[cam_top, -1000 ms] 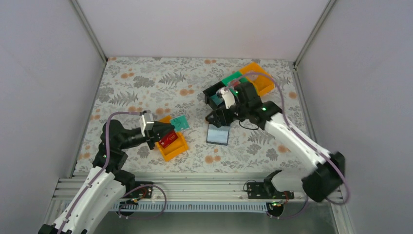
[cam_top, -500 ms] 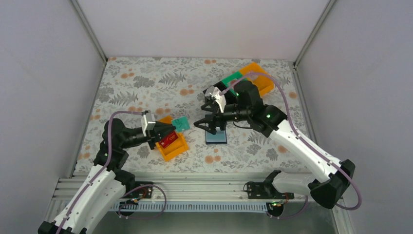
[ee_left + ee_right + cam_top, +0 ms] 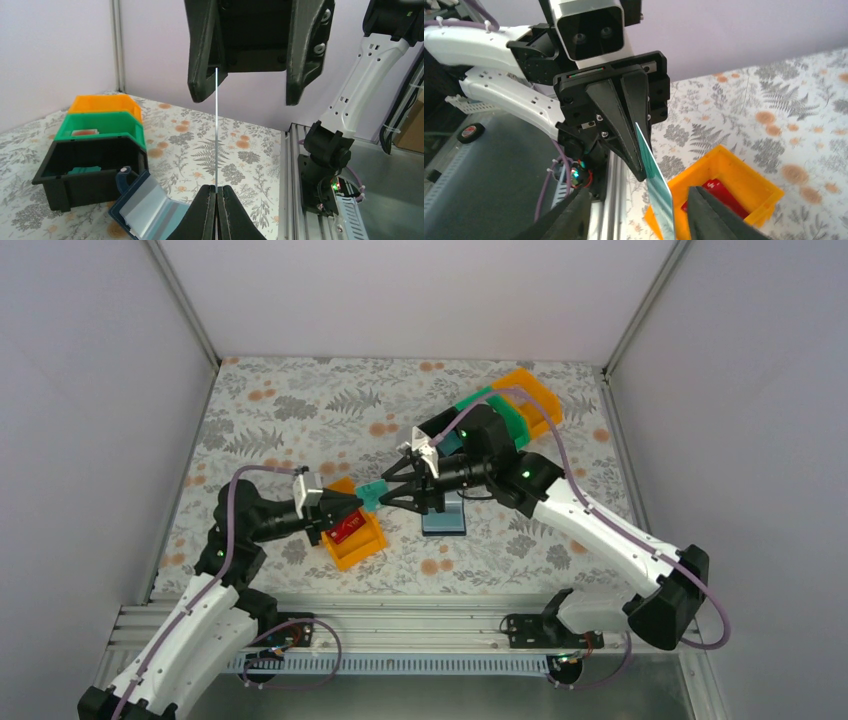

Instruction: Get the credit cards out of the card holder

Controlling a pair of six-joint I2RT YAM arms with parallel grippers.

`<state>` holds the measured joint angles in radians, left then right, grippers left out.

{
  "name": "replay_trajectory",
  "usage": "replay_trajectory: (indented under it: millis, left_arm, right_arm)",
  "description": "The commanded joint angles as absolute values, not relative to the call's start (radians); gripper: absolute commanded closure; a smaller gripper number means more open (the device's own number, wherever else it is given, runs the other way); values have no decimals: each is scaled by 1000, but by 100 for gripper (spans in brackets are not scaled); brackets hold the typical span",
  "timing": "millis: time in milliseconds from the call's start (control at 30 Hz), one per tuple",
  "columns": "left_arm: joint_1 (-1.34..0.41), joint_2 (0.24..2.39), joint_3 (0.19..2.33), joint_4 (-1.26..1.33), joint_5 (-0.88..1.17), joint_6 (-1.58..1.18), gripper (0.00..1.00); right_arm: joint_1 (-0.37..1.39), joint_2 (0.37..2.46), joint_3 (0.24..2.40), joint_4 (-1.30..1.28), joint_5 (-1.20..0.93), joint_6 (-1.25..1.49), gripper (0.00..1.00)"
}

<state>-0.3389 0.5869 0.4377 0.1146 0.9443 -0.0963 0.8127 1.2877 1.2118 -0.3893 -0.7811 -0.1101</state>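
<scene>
Alignment between the teal credit card (image 3: 655,176) and the right gripper (image 3: 384,494) is what the coming move turns on. The left gripper (image 3: 216,190) is clenched on one end of that card and holds it clear of the bench. The card's long axis runs straight out from the left fingers toward the right arm. The right fingers are spread wide, one on each side of the card's free end, grasping nothing.

From the left wrist view the card is not centred in that gap. Its edge-on line meets the inner face of one right finger (image 3: 202,60), or lies just beside it, while the other stands well apart. I judge a handover grasp comes next. Closing from here would likely push the card sideways unless the right gripper shifts across first.

The card holder (image 3: 149,212) lies open on the bench under the right arm, clear sleeves showing. A red credit card (image 3: 718,197) rests in the small orange bin (image 3: 355,552) by the left arm.
</scene>
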Motion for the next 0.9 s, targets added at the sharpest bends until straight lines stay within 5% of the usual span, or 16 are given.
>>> replay_trajectory:
  millis: [0, 100, 200, 500, 700, 800, 867]
  left_arm:
    - [-344, 575, 455, 142, 969, -78, 98]
    - [-343, 577, 465, 129, 969, -70, 98]
    - [-343, 575, 469, 116, 969, -62, 98]
    - [-342, 568, 464, 116, 969, -53, 98]
    - [-343, 572, 460, 123, 971, -61, 98]
    - [-344, 571, 461, 123, 969, -61, 98]
    - [-345, 567, 459, 121, 967, -61, 98]
  right_arm:
    - [824, 1290, 1214, -368, -777, -124, 57]
    - [825, 1316, 1209, -354, -788, -115, 67]
    - [827, 1323, 1207, -375, -746, -132, 57]
    - [804, 1188, 1150, -395, -618, -188, 49]
    - [803, 1256, 1204, -366, -775, -187, 39]
    - [807, 1318, 1230, -392, -836, -196, 45]
    - [808, 1321, 1211, -374, -863, -196, 58]
